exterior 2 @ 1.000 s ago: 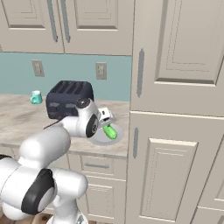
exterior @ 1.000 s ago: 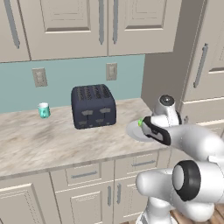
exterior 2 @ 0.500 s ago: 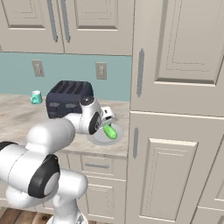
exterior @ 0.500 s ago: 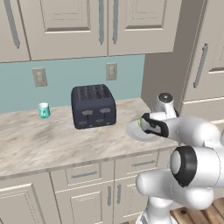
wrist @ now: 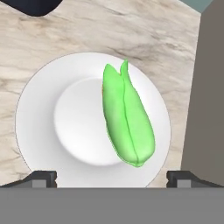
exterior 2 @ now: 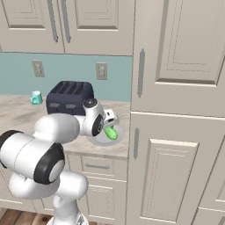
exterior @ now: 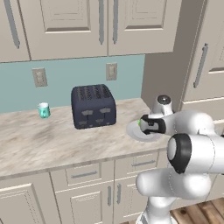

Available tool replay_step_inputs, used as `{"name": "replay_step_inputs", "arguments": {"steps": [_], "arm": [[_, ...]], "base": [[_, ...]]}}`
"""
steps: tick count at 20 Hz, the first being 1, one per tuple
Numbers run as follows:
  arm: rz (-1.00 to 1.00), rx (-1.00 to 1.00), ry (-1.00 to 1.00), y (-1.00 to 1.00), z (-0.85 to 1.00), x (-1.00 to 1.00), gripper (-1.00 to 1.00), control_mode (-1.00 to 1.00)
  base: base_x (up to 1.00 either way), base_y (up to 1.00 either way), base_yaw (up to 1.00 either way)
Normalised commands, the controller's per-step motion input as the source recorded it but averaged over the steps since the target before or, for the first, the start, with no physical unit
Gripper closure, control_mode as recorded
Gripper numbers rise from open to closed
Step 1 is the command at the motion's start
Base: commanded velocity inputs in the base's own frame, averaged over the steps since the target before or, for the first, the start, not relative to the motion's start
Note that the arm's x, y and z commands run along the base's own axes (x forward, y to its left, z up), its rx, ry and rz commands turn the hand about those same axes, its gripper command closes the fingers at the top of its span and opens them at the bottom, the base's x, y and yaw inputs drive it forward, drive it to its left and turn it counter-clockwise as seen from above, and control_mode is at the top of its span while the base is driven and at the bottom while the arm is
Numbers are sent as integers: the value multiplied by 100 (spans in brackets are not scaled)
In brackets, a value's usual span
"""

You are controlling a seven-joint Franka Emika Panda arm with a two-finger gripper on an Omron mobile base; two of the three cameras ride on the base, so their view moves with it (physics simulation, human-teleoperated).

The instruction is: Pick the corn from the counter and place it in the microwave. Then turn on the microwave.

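The corn [wrist: 127,122], a bright green cob in pointed husk leaves, lies on a white plate [wrist: 30,100] near the right end of the beige marbled counter [wrist: 131,30]. My gripper [wrist: 113,178] hovers straight above it, open wide, with one dark fingertip [wrist: 43,177] on each side of the plate and nothing between them. From the right base, the corn [exterior 2: 110,132] pokes out just below the hand [exterior 2: 105,124] over the plate [exterior 2: 97,139]. From the left base, the hand [exterior: 148,125] covers most of the corn [exterior: 140,123]. The microwave is out of view.
A dark toaster [exterior: 93,106] stands left of the plate [exterior: 133,131], and a small teal cup [exterior: 43,110] stands further left by the wall. A tall cream cabinet [exterior 2: 176,132] rises close to the right of the plate. Wall cupboards hang overhead.
The arm's elbow has swung round and the hand has shifted slightly over the plate. The corn and plate have not moved, and the jaws stay open.
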Motion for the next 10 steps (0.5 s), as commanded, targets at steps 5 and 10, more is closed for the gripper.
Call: {"name": "replay_step_inputs", "arguments": {"steps": [5,10], "arm": [[0,0,0,-7,-20,10,-100,-100],[0,0,0,-7,-18,10,-100,-100]], "base": [[0,0,0],[0,0,0]]}}
